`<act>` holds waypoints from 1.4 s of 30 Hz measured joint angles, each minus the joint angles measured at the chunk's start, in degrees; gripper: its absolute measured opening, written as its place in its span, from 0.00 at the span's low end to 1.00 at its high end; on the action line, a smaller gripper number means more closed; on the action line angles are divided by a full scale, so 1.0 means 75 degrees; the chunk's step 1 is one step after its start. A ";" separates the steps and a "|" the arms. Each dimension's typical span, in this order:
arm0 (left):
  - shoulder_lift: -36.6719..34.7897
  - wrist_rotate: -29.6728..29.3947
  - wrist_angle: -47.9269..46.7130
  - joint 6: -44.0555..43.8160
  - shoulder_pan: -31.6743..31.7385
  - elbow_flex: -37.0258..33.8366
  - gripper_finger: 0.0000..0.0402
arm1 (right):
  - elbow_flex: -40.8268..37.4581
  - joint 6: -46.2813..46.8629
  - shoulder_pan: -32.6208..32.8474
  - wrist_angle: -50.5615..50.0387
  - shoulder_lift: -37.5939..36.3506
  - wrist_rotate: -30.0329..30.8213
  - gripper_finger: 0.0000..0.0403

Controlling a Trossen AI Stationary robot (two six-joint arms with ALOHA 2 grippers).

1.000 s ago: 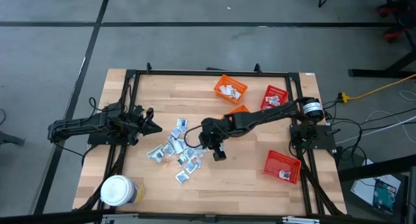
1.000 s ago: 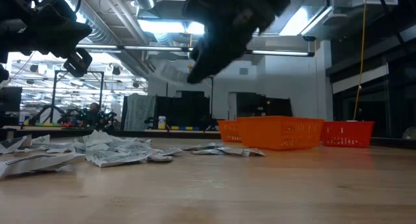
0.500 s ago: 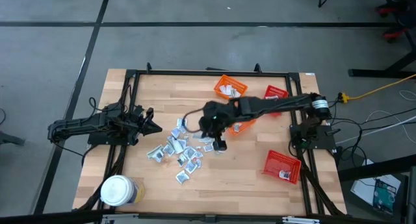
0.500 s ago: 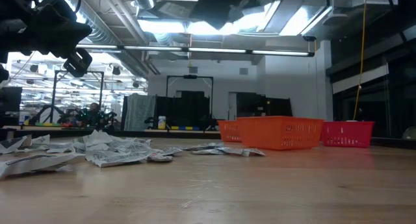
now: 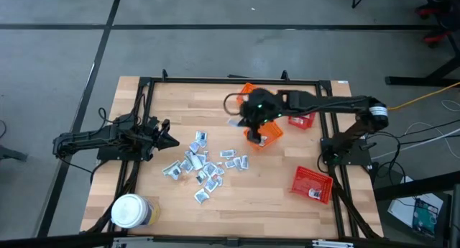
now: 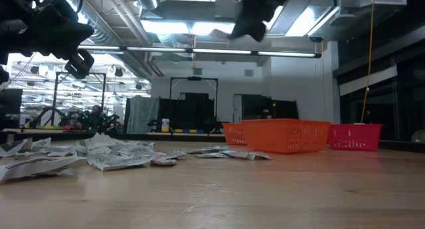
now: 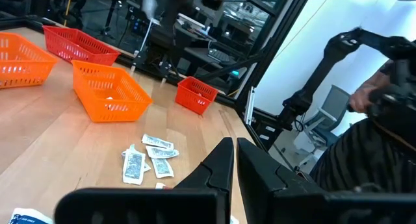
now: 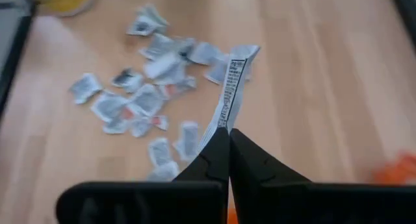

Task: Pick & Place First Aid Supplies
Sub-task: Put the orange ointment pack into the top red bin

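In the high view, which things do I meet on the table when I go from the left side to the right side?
left gripper → pile of sachets → right gripper, shut on one sachet, over the orange baskets → red basket near the right edge.

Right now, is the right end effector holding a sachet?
Yes, the right end effector is shut on one sachet, lifted above the table.

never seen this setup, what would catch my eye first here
The right tool, lifted above the orange baskets at the far side of the table, is shut on one small packet held by its edge. Below, a scatter of similar packets covers the table's middle. The left tool waits shut at the left edge, and a white-lidded jar stands at the near left corner.
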 joint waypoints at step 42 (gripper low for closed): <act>0.0003 0.0000 -0.0003 0.0000 0.0003 0.0000 0.04 | -0.2921 0.2540 -0.4095 -0.4855 -0.2492 0.1264 0.01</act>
